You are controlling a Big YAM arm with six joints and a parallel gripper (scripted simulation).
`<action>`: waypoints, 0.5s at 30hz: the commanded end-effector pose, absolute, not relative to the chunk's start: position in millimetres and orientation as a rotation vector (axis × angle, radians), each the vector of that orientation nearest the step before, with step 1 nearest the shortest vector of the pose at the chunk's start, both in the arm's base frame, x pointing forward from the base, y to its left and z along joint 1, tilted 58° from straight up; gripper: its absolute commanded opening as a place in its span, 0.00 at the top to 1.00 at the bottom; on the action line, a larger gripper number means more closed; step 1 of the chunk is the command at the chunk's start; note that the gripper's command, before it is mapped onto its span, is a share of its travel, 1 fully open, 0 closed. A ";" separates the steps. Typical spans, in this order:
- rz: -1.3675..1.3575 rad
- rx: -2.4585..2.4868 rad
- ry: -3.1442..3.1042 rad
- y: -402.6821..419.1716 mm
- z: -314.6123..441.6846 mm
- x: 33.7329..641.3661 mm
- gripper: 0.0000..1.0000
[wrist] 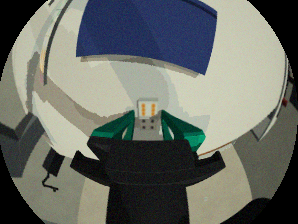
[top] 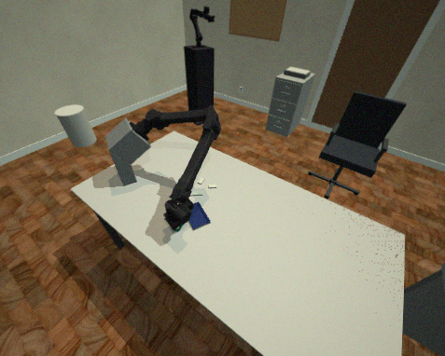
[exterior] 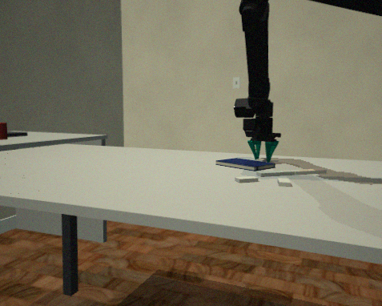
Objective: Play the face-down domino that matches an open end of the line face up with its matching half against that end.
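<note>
Counting two green fingers (top: 177, 228) (exterior: 271, 149) on my one gripper (top: 176, 227) (exterior: 263, 160) (wrist: 148, 113). They stand partly open, a little under halfway, with a gap between the tips. Nothing is gripped.

One domino (wrist: 148, 107) shows at that gap in the wrist view, one end reaching past the tips. Its pips face my camera: six orange on the far half, four dark on the near half, the near half greyer. Cannot tell whether either finger brushes it, or how it stands on the table (top: 288, 247) (exterior: 127, 172) (wrist: 245, 65).

One blue book (top: 199, 216) (exterior: 245, 163) (wrist: 147, 32), lying flat, near that domino and apart from it. In the exterior view my fingertips hang low behind the book's right end.

One line (top: 197, 195) (exterior: 277, 174) of dominoes, flat, by the book's right end in the exterior view. Too thin in view to count its pieces or read its ends.

Two loose dominoes beyond the line, flat and apart from each other: one squarish (top: 201, 181) (exterior: 284, 183), one longish (top: 212, 186) (exterior: 247, 179) as the exterior view has them. Both lie apart from the line. Upper faces look pale; no pips readable there.
</note>
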State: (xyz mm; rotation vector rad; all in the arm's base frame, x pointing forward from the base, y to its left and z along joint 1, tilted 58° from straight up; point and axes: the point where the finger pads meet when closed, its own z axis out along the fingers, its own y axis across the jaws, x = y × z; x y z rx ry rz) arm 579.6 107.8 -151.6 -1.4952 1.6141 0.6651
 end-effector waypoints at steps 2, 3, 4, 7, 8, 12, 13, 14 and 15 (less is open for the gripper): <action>0.676 -1.510 1.607 122.6 -160.7 580.2 0.58; 0.676 -1.510 1.607 122.6 -160.7 580.2 0.58; 0.659 -1.492 1.615 105.7 -150.8 581.5 0.58; 0.665 -1.498 1.614 111.0 -154.1 581.1 0.58; 0.666 -1.499 1.613 112.8 -155.3 581.0 0.58; 0.673 -1.507 1.611 119.9 -159.7 580.5 0.58; 0.675 -1.508 1.610 121.6 -160.8 580.4 0.58; 0.675 -1.508 1.610 121.6 -160.8 580.4 0.58; 0.675 -1.508 1.610 121.6 -160.8 580.4 0.58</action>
